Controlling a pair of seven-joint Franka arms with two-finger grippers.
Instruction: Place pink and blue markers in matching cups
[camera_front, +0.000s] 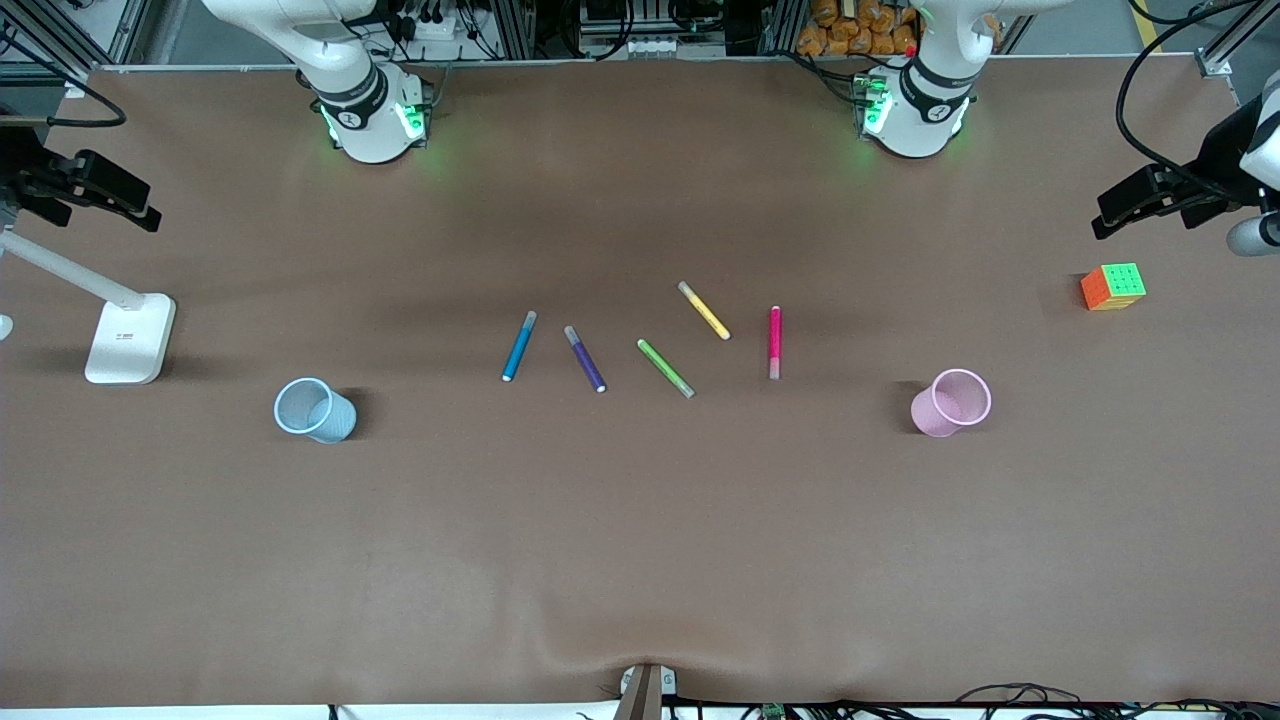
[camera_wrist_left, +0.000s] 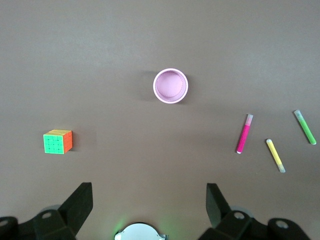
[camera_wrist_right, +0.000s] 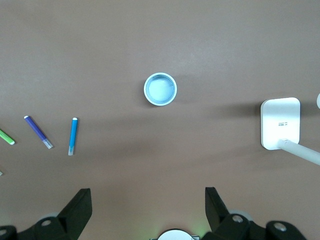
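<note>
The pink marker (camera_front: 774, 342) lies on the brown table among other markers, toward the left arm's end; it also shows in the left wrist view (camera_wrist_left: 243, 133). The blue marker (camera_front: 519, 346) lies toward the right arm's end and shows in the right wrist view (camera_wrist_right: 73, 136). The pale pink cup (camera_front: 950, 403) (camera_wrist_left: 170, 86) and the pale blue cup (camera_front: 314, 410) (camera_wrist_right: 160, 89) stand upright and empty, each a little nearer the front camera than the markers. My left gripper (camera_wrist_left: 150, 192) and right gripper (camera_wrist_right: 148, 197) hang high over the table near their bases, open and empty.
A purple marker (camera_front: 585, 358), a green marker (camera_front: 665, 367) and a yellow marker (camera_front: 704, 310) lie between the blue and pink ones. A colour cube (camera_front: 1113, 286) sits at the left arm's end. A white lamp base (camera_front: 130, 338) stands at the right arm's end.
</note>
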